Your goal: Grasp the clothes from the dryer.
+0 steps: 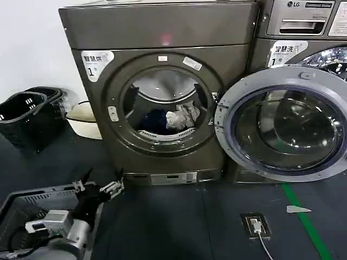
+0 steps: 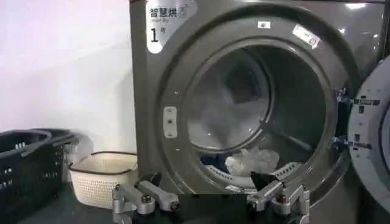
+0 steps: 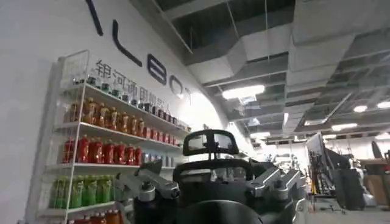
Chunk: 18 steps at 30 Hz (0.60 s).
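Left pincer [image 1: 103,184] open, low — dark floor [image 1: 179,227]

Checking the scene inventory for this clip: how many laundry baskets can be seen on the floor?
3. A black basket stands far left of the dryer, a cream basket sits between them, and a grey basket is near the left gripper. Others may be hidden.

A laundry room: dryer [image 1: 162,92] beside LG washer [image 1: 303,32], baskets [image 1: 30,116].

Whitish-grey and navy clothes [image 1: 172,120] inside open bronze-grey dryer [image 1: 157,32].
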Tool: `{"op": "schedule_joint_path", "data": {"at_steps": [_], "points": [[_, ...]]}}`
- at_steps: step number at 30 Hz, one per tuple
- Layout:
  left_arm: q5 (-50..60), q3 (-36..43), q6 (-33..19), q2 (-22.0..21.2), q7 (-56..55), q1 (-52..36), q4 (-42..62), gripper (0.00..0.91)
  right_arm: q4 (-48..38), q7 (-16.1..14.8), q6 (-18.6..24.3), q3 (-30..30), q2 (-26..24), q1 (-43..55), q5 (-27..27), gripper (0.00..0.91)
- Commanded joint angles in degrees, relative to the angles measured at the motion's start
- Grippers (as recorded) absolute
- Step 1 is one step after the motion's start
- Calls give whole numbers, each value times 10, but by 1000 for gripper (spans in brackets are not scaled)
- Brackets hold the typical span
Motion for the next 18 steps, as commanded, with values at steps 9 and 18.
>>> {"op": "schedule_joint_path", "data": {"at_steps": [9,18], "points": [[1,3,0,-3,4,-8,4,907,1,-2,-1,4,-3,0,-3,907],[-4,1,1,3,4,-12,-1,907,8,-4,-1,6,4,-1,-3,907]]}}
